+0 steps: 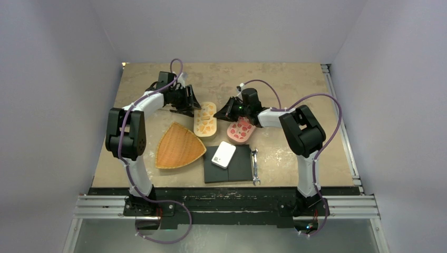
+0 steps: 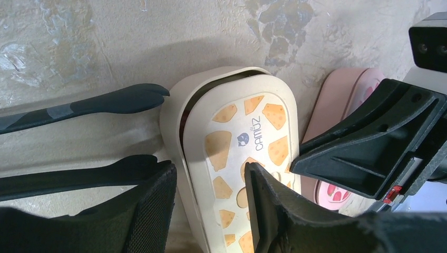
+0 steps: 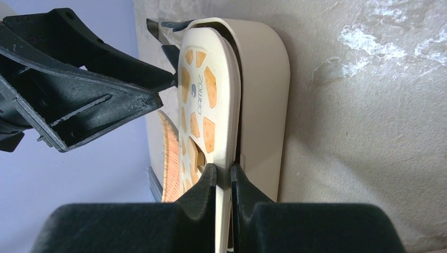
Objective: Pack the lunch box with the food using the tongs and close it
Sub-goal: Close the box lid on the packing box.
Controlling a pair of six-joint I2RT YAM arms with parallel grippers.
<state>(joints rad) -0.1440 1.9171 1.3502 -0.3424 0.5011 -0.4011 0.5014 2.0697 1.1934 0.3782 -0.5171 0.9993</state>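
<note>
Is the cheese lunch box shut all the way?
Not quite. The lid sits crooked in the lunch box, a dark gap shows along one side, and the right gripper pinches its edge.

Top view looks down; close wrist views share the cream lunch box [image 2: 232,142].

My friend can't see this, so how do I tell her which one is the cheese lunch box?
Start at the middle of the table, just past the orange woven basket. Two long rounded boxes lie side by side; yours is the cream lunch box on the left. Its lid shows orange cheese wedges, while the pink box beside it has red shapes.
</note>
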